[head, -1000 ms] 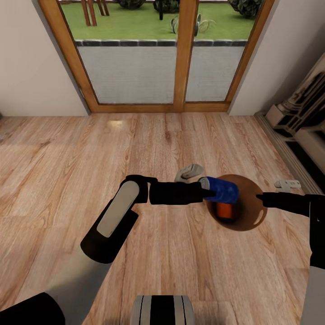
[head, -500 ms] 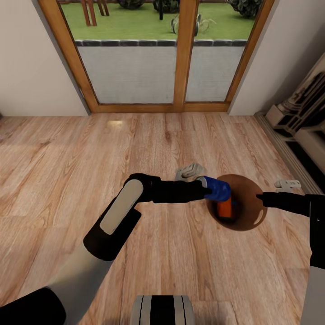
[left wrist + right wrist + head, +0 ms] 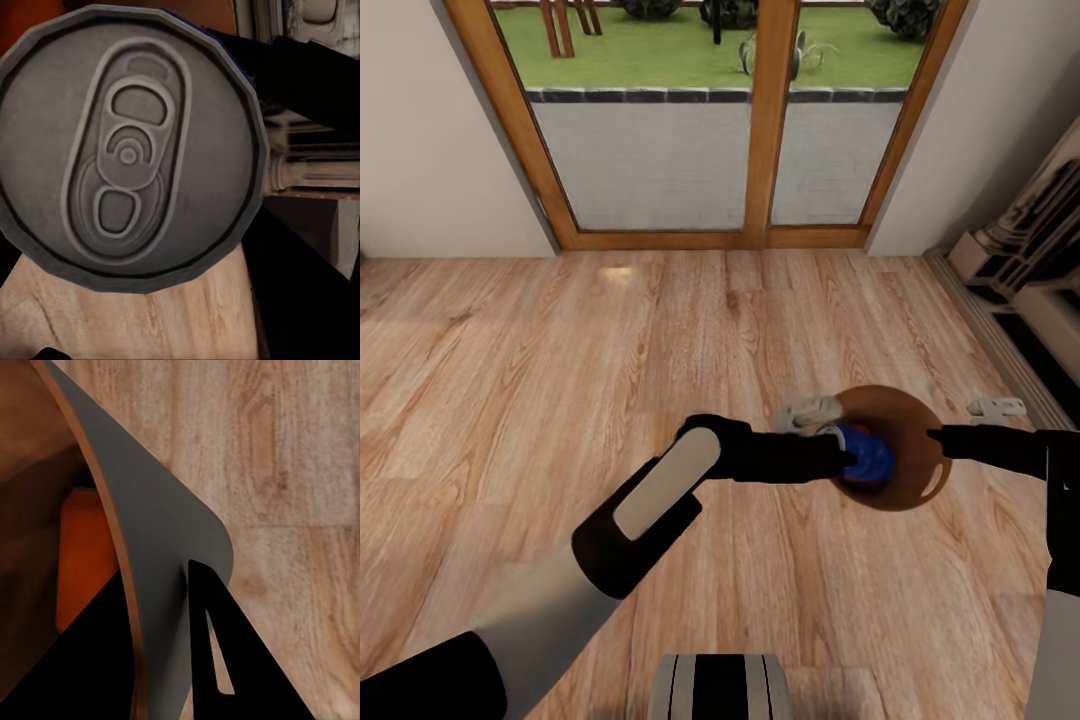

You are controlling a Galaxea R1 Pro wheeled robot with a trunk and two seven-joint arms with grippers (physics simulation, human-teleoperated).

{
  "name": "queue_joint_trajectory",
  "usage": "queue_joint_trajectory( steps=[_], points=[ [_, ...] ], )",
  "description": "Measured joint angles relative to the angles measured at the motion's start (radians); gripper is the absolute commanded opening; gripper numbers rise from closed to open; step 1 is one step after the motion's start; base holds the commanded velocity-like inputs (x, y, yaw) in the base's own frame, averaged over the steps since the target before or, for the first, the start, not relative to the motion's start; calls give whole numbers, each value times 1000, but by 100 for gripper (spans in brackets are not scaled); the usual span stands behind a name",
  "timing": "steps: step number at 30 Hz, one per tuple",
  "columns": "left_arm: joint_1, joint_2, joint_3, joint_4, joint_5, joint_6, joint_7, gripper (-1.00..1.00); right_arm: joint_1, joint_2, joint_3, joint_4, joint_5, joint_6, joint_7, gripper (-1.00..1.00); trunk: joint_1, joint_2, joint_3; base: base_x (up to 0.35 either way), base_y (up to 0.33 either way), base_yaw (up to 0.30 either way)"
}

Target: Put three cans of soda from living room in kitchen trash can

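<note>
While the robot faces the wood-framed glass doors (image 3: 675,130), its left end effector (image 3: 850,458) reaches out over the wooden floor (image 3: 560,340) with its fingers closed on the blue soda can (image 3: 868,457), which hangs over the open mouth of the coppery trash can (image 3: 915,455). From the left wrist, the can's silver top (image 3: 129,150) with its pull tab sits right up against the camera. The right end effector (image 3: 935,436) pinches the bin's rim on the opposite side, one finger inside the wall and one outside. Down inside the brown bin, an orange soda can (image 3: 86,555) shows from the right wrist.
</note>
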Motion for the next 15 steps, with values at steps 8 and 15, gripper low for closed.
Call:
queue_joint_trajectory(
  steps=[8,15],
  points=[
    [0,0,-12,5,0,-16,27,-100,1,13,3,-6,-81,8,19,-100,0,0,0,0,0,0],
    [0,0,-13,13,-10,-18,29,-100,1,15,3,-6,-74,2,59,-100,0,0,0,0,0,0]
  ],
)
